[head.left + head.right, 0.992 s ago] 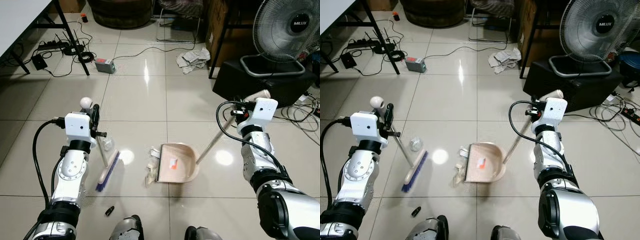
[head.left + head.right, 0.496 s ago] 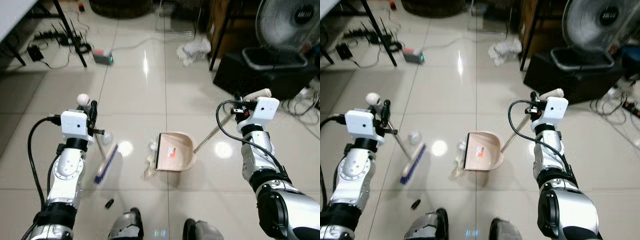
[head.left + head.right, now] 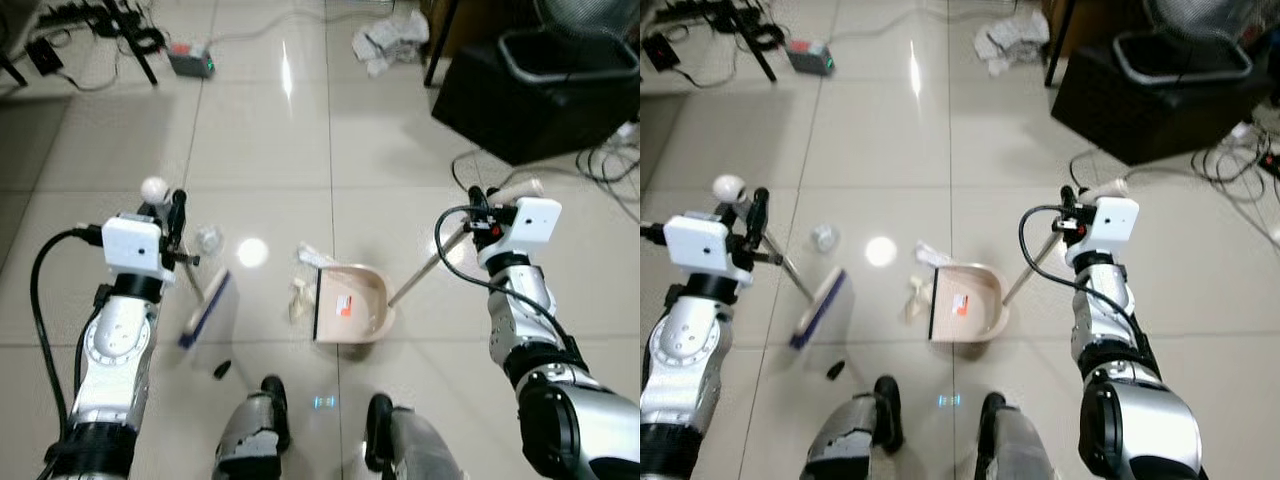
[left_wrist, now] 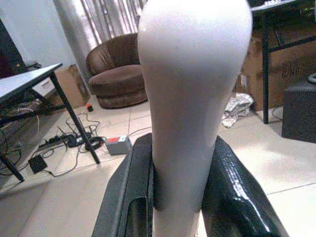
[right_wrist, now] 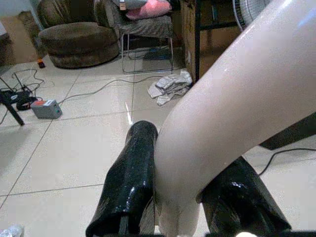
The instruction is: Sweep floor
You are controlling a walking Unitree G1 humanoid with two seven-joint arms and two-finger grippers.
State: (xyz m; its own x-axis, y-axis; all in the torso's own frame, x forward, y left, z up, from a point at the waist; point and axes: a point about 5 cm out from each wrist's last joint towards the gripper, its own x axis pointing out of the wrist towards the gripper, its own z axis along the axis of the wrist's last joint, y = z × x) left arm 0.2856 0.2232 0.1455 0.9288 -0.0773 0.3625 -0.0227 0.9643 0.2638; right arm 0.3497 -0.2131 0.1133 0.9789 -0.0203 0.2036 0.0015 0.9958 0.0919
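Left gripper (image 4: 190, 197): black fingers (image 4: 232, 197) clamped either side of pale broom handle (image 4: 192, 98), which rises between them. Beyond the fingers: brown armchair (image 4: 116, 74), red power box (image 4: 118, 144) among cables, black table leg (image 4: 74, 116).

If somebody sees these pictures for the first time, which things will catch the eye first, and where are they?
The beige dustpan lies on the tiled floor in the middle, its long handle gripped by the right pincer. To its left, crumpled paper scraps lie at its mouth. Further left, the left pincer holds a broom whose blue bristles rest on the floor.
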